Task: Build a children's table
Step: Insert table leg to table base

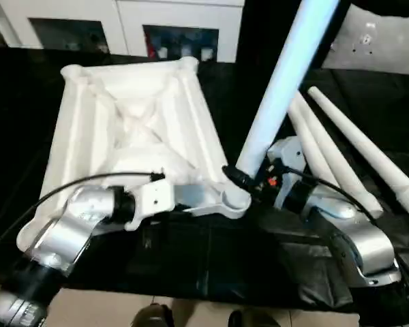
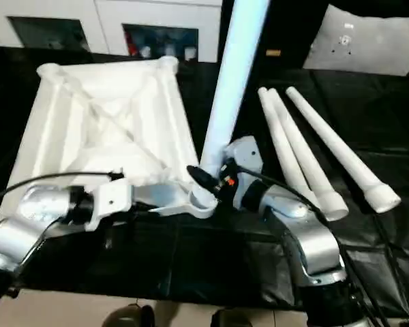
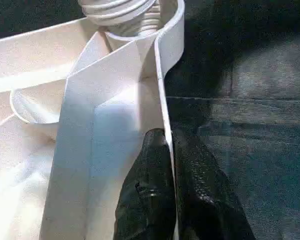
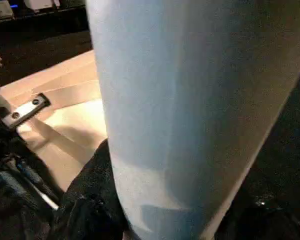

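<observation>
The children's table top [image 1: 133, 119] lies upside down on the black-covered worktable, its X ribs facing up. My left gripper [image 3: 168, 139] is shut on the thin near rim [image 3: 162, 75] of the top, one black finger on each side, a short way from the near right corner socket [image 1: 233, 202]. A white leg [image 1: 276, 88] stands upright with its threaded end [image 3: 122, 12] in that socket. My right gripper [image 1: 240, 178] is shut on the leg just above the socket. Its black finger [image 4: 87, 202] presses against the tube.
Three more white legs [image 2: 307, 160] lie side by side on the black cover [image 1: 211, 259] to the right. White cabinets [image 1: 157, 20] stand behind the worktable. A person's shoes [image 1: 153, 315] show at the near edge. A black cable [image 1: 75, 185] loops over my left wrist.
</observation>
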Robot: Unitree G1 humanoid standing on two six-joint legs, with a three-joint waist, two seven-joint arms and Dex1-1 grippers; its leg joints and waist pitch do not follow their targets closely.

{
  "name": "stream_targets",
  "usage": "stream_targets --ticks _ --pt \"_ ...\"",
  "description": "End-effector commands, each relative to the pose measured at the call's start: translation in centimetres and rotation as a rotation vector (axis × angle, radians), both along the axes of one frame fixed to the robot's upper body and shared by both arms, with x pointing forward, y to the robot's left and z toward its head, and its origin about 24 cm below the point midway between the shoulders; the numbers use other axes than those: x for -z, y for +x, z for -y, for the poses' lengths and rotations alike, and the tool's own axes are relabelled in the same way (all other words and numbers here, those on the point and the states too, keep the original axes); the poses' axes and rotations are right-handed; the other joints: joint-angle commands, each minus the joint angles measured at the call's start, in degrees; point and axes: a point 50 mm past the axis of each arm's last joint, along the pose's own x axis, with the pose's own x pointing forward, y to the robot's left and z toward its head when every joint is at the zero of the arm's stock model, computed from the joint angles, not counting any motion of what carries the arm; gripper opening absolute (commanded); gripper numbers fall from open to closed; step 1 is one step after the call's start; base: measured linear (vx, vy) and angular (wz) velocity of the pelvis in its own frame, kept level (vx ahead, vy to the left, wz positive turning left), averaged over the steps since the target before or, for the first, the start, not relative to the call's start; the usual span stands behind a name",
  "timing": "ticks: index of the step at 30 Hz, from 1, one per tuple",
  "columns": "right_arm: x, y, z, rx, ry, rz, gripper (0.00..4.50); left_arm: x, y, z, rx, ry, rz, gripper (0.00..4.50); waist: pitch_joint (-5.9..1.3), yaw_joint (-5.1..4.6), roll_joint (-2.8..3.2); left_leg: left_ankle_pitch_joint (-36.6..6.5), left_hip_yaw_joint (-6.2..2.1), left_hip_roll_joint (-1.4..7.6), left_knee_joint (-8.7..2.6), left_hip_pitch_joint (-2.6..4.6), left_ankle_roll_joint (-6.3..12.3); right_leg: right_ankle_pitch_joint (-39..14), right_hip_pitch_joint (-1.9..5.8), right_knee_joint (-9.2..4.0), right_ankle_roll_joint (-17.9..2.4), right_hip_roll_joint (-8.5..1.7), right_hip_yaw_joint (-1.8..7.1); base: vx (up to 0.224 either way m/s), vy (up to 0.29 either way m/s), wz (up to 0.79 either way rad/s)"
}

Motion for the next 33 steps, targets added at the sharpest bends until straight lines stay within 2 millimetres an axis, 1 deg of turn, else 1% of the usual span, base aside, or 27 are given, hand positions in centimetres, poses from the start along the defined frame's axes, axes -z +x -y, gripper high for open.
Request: stream_targets --ticks 1,2,3,4,5,6,7,8,9,10,11,13,14,15,16,17,18,19,20,21,22,23,25,29,30,32,33 --pt "-0.9 -0.1 0.4 0.007 0.013 0.029 1.89 -1.3 0.8 1.3 0.083 -0.029 0.088 0.00 -3.93 -0.23 0.00 -6.7 -1.22 4.00 -4.01 1.26 2.44 -4.4 2.39 -4.62 -13.0 -4.64 2.81 0.000 0.000 0.00" --pt "-0.9 -0.2 0.5 0.009 0.013 0.029 1.89 -1.6 1.1 1.2 0.079 -0.032 0.098 0.00 -4.07 0.02 0.11 -7.0 -1.08 4.01 -3.91 1.57 2.23 -4.0 2.14 -4.63 -13.1 -4.58 2.84 0.000 0.000 0.00" --pt "-0.9 -0.2 0.5 0.012 0.012 0.030 1.89 -1.8 1.4 1.1 0.083 -0.032 0.108 0.00 -4.02 0.02 -0.02 -7.1 -1.12 3.96 -3.99 1.43 2.15 -3.9 2.23 -4.62 -13.1 -4.55 2.82 0.000 0.000 0.00" --pt "-0.9 -0.2 0.6 0.013 0.011 0.029 1.89 -1.9 1.5 1.0 0.084 -0.033 0.114 0.00 -4.10 0.13 -0.11 -6.6 -1.27 3.98 -4.06 1.13 1.98 -3.4 2.53 -4.45 -13.0 -4.74 2.75 0.000 0.000 0.00" --pt "-0.9 -0.3 0.6 0.014 0.010 0.029 1.89 -1.9 1.6 0.8 0.083 -0.036 0.115 0.00 -4.21 0.09 0.12 -6.2 -1.35 3.99 -4.02 0.99 1.88 -2.6 2.64 -4.28 -13.0 -4.82 2.71 0.000 0.000 0.00" --pt "-0.9 -0.4 0.6 0.015 0.010 0.029 1.89 -1.8 1.6 0.6 0.074 -0.037 0.110 0.00 -4.27 -0.05 -0.10 -5.9 -1.34 3.96 -3.97 0.96 2.06 -1.4 2.68 -4.23 -13.1 -4.79 2.69 0.000 0.000 0.00" --pt "-0.9 -0.4 0.6 0.015 0.010 0.029 1.89 -1.8 1.6 0.6 0.073 -0.037 0.109 0.00 -4.25 -0.08 -0.14 -5.8 -1.31 3.96 -3.96 0.91 2.18 -0.9 2.74 -4.19 -13.2 -4.84 2.71 0.000 0.000 0.00" --pt "-0.9 -0.4 0.6 0.014 0.010 0.028 1.89 -1.4 1.8 0.0 0.013 -0.018 0.106 0.00 -4.27 -0.07 -0.14 -5.5 -1.27 3.96 -3.89 0.91 2.46 -0.5 2.72 -4.20 -13.4 -4.87 2.73 0.000 0.000 0.00" --pt "-0.9 -0.4 0.6 0.014 0.011 0.027 1.89 -1.1 1.8 -0.3 -0.024 -0.024 0.095 0.00 -4.30 -0.11 -0.31 -5.3 -1.23 3.97 -3.83 0.87 2.75 -0.5 2.75 -4.18 -13.6 -4.86 2.72 0.000 0.000 0.00" --pt "-0.9 -0.4 0.5 0.013 0.011 0.026 1.89 -0.8 1.8 -0.5 -0.055 -0.046 0.083 0.00 -4.30 -0.07 -0.25 -5.3 -1.22 3.96 -3.80 0.87 2.80 -0.7 2.75 -4.17 -13.7 -4.87 2.69 0.000 0.000 0.00" --pt "-0.9 -0.5 0.5 0.013 0.011 0.026 1.89 -0.7 1.8 -0.6 -0.072 -0.064 0.074 0.00 -4.21 -0.23 -0.77 -5.6 -1.14 3.93 -3.84 0.78 2.89 -1.8 2.81 -4.37 -13.6 -4.84 2.67 0.000 0.000 0.00" --pt "-0.8 -0.5 0.5 0.009 0.011 0.024 1.89 -0.3 1.3 -0.7 -0.083 -0.099 0.032 0.00 -4.08 -0.28 -0.66 -5.6 -1.20 3.99 -3.89 0.74 2.96 -3.7 2.74 -4.46 -13.4 -4.97 2.66 0.000 0.000 0.00" --pt "-0.8 -0.4 0.5 0.008 0.011 0.022 1.89 -0.1 1.0 -0.8 -0.093 -0.120 0.011 0.00 -4.10 -0.57 -0.90 -5.6 -1.23 3.91 -3.92 0.55 2.87 -4.5 2.89 -4.45 -13.1 -4.89 2.61 0.000 0.000 0.00" --pt "-0.8 -0.4 0.4 0.008 0.011 0.021 1.89 0.0 0.8 -0.8 -0.098 -0.133 0.001 0.00 -4.05 -0.76 -1.21 -5.7 -1.19 3.96 -3.93 0.60 2.96 -4.7 2.82 -4.48 -13.0 -4.90 2.61 0.000 0.000 0.00" --pt "-0.8 -0.4 0.4 0.008 0.010 0.020 1.89 0.1 0.7 -0.9 -0.103 -0.150 -0.010 0.28 -4.00 -1.10 -1.00 -5.6 -1.27 3.87 -3.93 0.52 3.12 -5.3 2.83 -4.48 -12.9 -4.89 2.60 0.000 0.000 0.00" --pt "-0.8 -0.4 0.4 0.007 0.010 0.019 1.89 0.2 0.5 -1.0 -0.108 -0.159 -0.021 0.28 -3.89 -1.38 -1.29 -5.9 -1.18 3.79 -3.87 0.53 3.43 -6.3 2.72 -4.69 -12.6 -4.83 2.62 0.000 0.000 0.00" --pt "-0.8 -0.4 0.4 0.007 0.010 0.018 1.89 0.2 0.4 -1.0 -0.110 -0.163 -0.027 0.28 -3.95 -1.40 -1.10 -5.6 -1.17 3.72 -3.78 0.53 3.60 -6.6 2.74 -4.66 -12.5 -4.89 2.64 0.000 0.000 0.00" --pt "-0.8 -0.3 0.4 0.006 0.011 0.017 1.89 0.0 0.3 -1.1 -0.119 -0.177 -0.035 0.28 -3.99 -1.46 -1.13 -5.3 -1.12 3.74 -3.73 0.50 3.67 -6.1 2.74 -4.54 -12.8 -4.92 2.64 0.000 0.000 0.00" --pt "-0.8 -0.3 0.4 0.006 0.011 0.017 1.89 -0.1 0.2 -1.2 -0.126 -0.188 -0.040 0.66 -4.07 -1.45 -0.90 -5.0 -1.04 3.93 -3.73 0.69 3.83 -4.9 2.53 -4.45 -13.5 -4.83 2.65 0.000 0.000 0.00" --pt "-0.8 -0.3 0.4 0.005 0.012 0.017 1.89 -0.3 0.1 -1.3 -0.146 -0.198 -0.030 0.69 -4.08 -1.45 -0.98 -4.7 -1.00 3.91 -3.65 0.69 4.13 -4.0 2.42 -4.41 -13.7 -4.63 2.59 0.000 0.000 0.00" --pt "-0.8 -0.3 0.3 0.004 0.013 0.016 1.89 -0.6 0.1 -1.4 -0.161 -0.202 -0.022 0.67 -4.05 -1.27 -0.78 -4.1 -1.03 4.06 -3.72 0.76 4.47 -2.4 2.34 -4.32 -13.9 -4.58 2.58 0.000 0.000 0.00" --pt "-0.8 -0.2 0.3 0.003 0.013 0.015 1.89 -0.8 0.0 -1.4 -0.171 -0.208 -0.016 0.68 -3.93 -1.28 -0.88 -4.5 -1.00 4.15 -3.81 0.87 4.41 -1.7 2.21 -4.26 -14.2 -4.42 2.50 0.000 0.000 0.00" --pt "-0.7 -0.2 0.2 0.002 0.015 0.013 1.89 -1.1 -0.3 -1.6 -0.212 -0.214 -0.025 0.97 -3.74 -1.26 -1.05 -5.8 -1.08 4.24 -3.95 0.89 3.87 -2.7 2.33 -4.33 -14.5 -4.60 2.46 0.000 0.000 0.00" --pt "-0.6 -0.3 0.1 0.000 0.019 0.010 1.89 -1.2 -0.8 -2.0 -0.275 -0.178 -0.037 1.27 -3.44 -1.18 -1.16 -7.6 -1.12 4.18 -4.09 0.98 2.72 -6.3 2.28 -4.66 -13.6 -4.60 2.60 0.000 0.000 0.00" --pt "-0.6 -0.3 0.1 0.000 0.019 0.010 1.89 -1.2 -0.9 -2.0 -0.280 -0.175 -0.041 1.27 -3.44 -1.18 -1.15 -7.5 -1.16 4.15 -4.12 0.94 2.50 -6.6 2.31 -4.68 -13.3 -4.58 2.62 0.000 0.000 0.00" --pt "-0.6 -0.3 0.0 0.000 0.021 0.009 1.89 -1.1 -1.2 -2.1 -0.298 -0.140 -0.048 1.57 -3.30 -1.16 -1.24 -7.4 -1.18 4.14 -4.21 0.93 2.39 -6.5 2.25 -4.72 -13.0 -4.55 2.64 0.000 0.000 0.00" --pt "-0.6 -0.3 -0.1 -0.001 0.021 0.009 1.89 -1.1 -1.2 -2.1 -0.302 -0.133 -0.048 1.58 -3.33 -1.17 -1.24 -7.3 -1.15 4.15 -4.18 0.98 2.35 -6.2 2.24 -4.67 -13.0 -4.53 2.66 0.000 0.000 0.00"
